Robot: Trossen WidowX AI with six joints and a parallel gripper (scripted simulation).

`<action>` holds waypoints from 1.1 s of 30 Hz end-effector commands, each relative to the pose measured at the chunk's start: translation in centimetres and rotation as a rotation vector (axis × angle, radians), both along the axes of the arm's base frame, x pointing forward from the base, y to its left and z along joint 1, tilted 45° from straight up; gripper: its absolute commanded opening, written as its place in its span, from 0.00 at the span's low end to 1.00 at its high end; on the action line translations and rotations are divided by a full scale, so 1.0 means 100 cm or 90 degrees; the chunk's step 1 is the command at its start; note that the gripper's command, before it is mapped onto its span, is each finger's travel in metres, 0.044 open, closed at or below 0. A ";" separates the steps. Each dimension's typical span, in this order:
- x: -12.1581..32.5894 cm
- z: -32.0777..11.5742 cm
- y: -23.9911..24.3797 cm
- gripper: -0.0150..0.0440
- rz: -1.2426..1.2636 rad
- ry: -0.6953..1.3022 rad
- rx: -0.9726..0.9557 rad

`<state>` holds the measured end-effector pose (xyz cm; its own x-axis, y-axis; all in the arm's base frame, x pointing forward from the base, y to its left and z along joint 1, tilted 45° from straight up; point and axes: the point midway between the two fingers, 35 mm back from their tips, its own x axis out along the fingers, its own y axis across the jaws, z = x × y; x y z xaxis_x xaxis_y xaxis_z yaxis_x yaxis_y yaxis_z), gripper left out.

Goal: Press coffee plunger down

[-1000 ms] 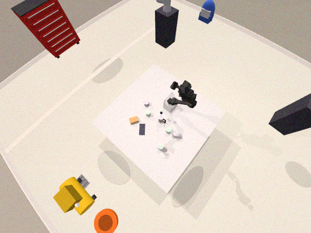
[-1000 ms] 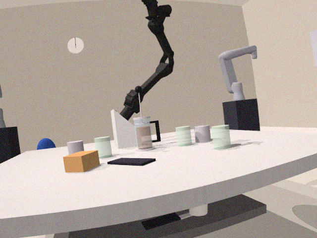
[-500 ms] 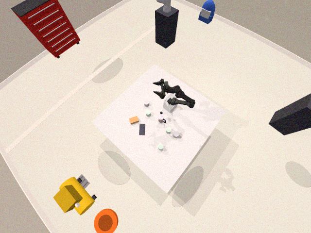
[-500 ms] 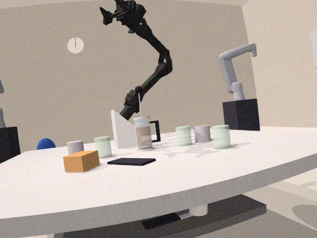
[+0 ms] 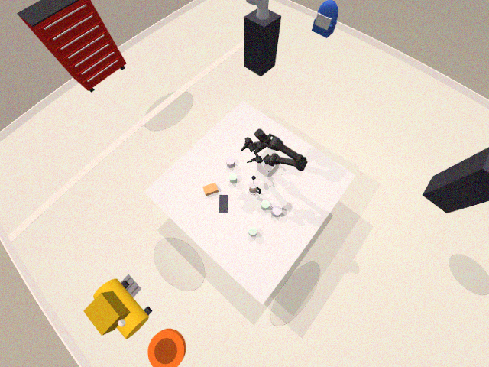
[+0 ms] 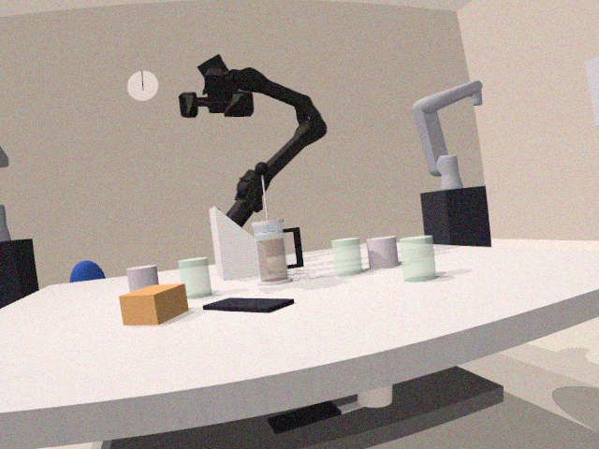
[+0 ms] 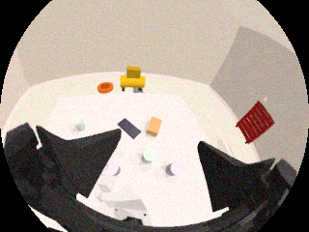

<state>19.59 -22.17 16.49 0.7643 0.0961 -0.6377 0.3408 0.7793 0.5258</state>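
The coffee press (image 5: 252,189) (image 6: 272,258) stands upright on the table, with brown contents and a black handle on its right in the exterior view. Its black plunger knob (image 5: 253,177) (image 6: 261,167) is high above the lid on a long thin rod, so the plunger is up. My gripper (image 5: 244,156) (image 6: 212,108) (image 7: 160,139) is open and empty. In the exterior view it hangs left of the knob and well above it, not touching the press. In the wrist view I cannot clearly make out the press; the left finger covers part of that area.
Green cups (image 5: 233,178) (image 6: 195,277) (image 7: 149,156) and lavender cups (image 5: 230,162) (image 6: 142,278) (image 7: 174,168) stand on both sides of the press. An orange block (image 5: 210,189) (image 6: 153,304) (image 7: 154,127) and a dark flat slab (image 5: 223,203) (image 6: 248,304) (image 7: 129,128) lie on the table.
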 end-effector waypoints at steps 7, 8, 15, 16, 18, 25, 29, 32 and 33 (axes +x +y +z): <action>-0.018 0.012 0.108 1.00 0.128 -0.291 0.140; -0.018 0.014 0.110 1.00 0.123 -0.307 0.142; -0.014 -0.018 0.139 1.00 0.236 -0.282 0.118; -0.013 -0.024 0.144 1.00 0.258 -0.276 0.113; -0.013 -0.026 0.146 1.00 0.266 -0.274 0.111; -0.011 -0.029 0.148 1.00 0.265 -0.269 0.110; -0.007 -0.033 0.150 1.00 0.264 -0.263 0.108; -0.004 -0.035 0.152 1.00 0.263 -0.259 0.106; -0.003 -0.036 0.153 1.00 0.263 -0.259 0.106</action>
